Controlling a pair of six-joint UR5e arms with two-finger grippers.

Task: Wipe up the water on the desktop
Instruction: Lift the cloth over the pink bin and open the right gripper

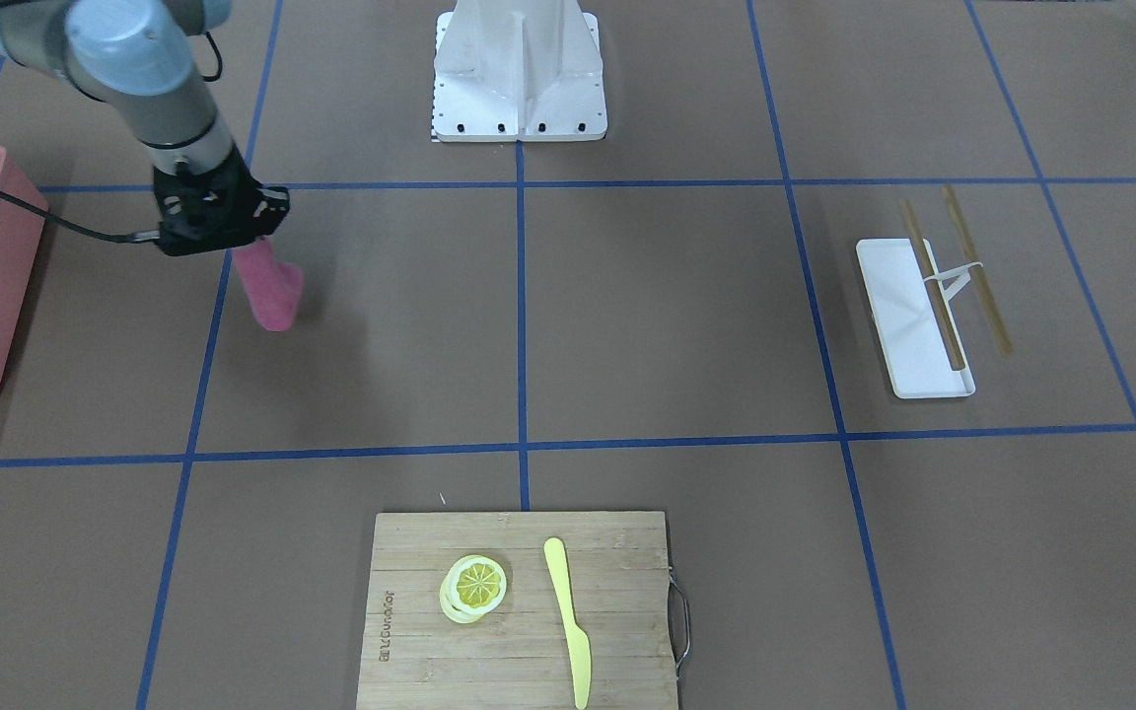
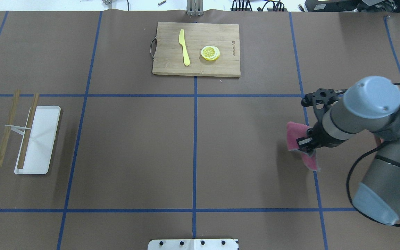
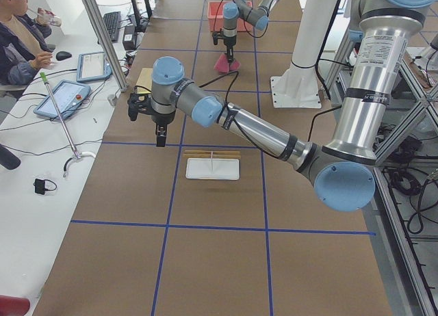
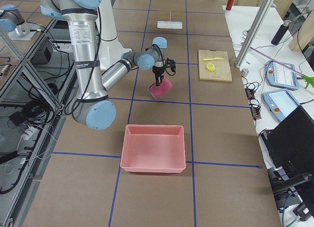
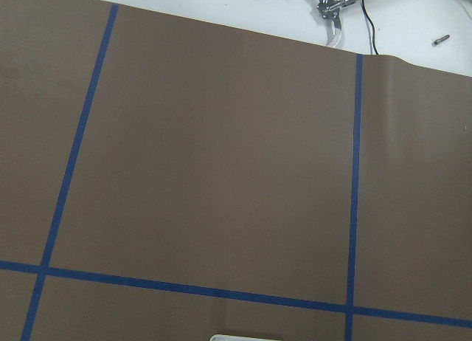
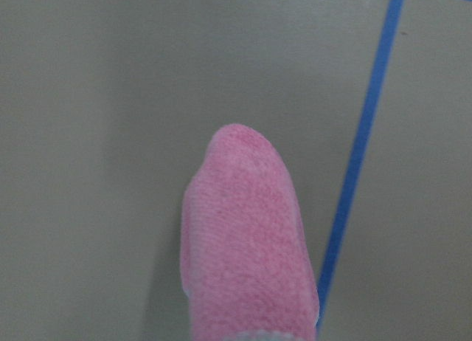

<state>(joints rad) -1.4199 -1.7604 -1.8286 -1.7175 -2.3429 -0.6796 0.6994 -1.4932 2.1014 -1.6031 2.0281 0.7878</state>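
A: One big brown surface with a blue tape grid. Any water spot?
B: No wet patch I can make out in any view. A pink bin sits on the right arm's side.
A: Cloth?
B: The pink cloth hangs folded from the right end effector, which is pinched tight on its top. Its low end is just beside a tape line. Can't tell if it touches the surface.
A: Left end effector?
B: It hovers over the other end of the surface. Can't tell whether it's open or closed.
A: Doing it well?
B: My call: carry the cloth over to the pink bin and let it go there. Keep a firm pinch on the way so the cloth doesn't drop out.
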